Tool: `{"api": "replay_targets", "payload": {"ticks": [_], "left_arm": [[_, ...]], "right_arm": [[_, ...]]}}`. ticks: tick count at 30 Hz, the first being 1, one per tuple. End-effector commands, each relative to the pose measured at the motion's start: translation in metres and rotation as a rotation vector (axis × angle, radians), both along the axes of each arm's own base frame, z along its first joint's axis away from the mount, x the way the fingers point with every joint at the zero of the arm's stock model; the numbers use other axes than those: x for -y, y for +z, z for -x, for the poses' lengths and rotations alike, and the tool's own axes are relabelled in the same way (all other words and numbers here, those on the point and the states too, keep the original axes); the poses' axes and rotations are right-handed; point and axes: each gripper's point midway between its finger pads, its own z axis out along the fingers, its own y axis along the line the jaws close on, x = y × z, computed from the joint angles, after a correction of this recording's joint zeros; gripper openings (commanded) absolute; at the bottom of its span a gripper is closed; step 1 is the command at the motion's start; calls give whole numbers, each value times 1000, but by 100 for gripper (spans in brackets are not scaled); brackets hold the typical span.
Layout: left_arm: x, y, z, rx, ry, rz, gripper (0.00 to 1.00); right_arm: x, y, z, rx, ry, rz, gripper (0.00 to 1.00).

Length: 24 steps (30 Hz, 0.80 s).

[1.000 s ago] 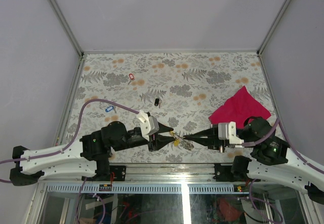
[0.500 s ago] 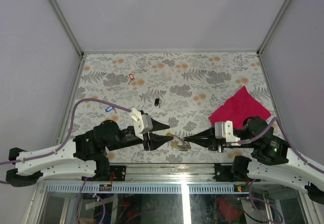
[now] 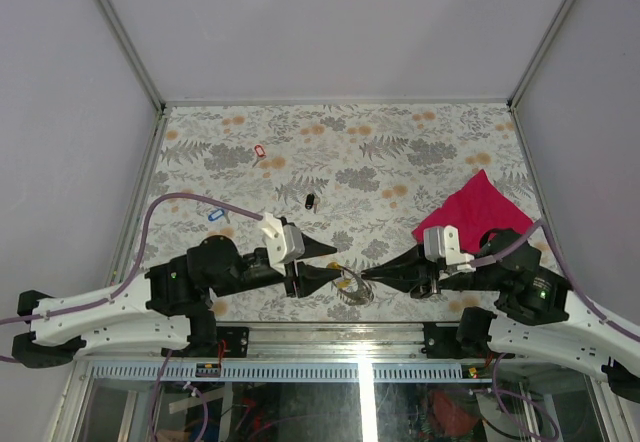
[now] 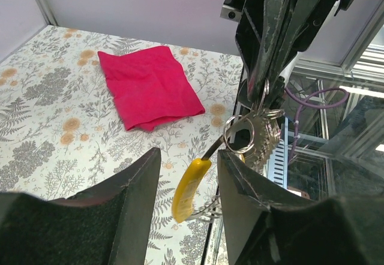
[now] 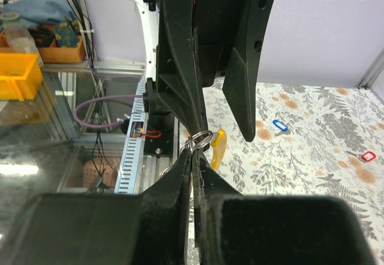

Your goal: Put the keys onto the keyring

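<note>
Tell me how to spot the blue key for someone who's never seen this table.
Start at the left side of the floral table, by the purple cable looping there. The blue key lies by that cable's arc; the red key sits farther back, the black key nearer the centre.

There was the magenta cloth [image 3: 472, 212], folded and lying flat on the floral counter [image 3: 380, 152]. It sat farther up the counter and to the outer side of the right claw [image 3: 365, 275], well apart from the tips. Seen from the left claw [image 3: 338, 265], it lay ahead and past the tips. Pale walls [image 3: 330, 22] boxed the counter on three sides. Below both claws ran the metal edge rail [image 3: 330, 334]. Out past it a yellow bin [image 5: 15, 67] and an orange tray [image 5: 60, 52] showed, blurred.
</note>
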Motion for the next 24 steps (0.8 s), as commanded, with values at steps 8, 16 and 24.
{"api": "replay_targets", "payload": {"ticks": [8,16,24], "left_arm": [[-14,44,2,45,8,133,43],[-6,36,1,45,-3,104,34],[-17,40,-4,48,40,114,36]], "right_arm": [[-13,36,0,-191,13,-268,0],[-15,40,1,-207,32,-295,0],[-4,43,-5,-143,-35,-260,0]]}}
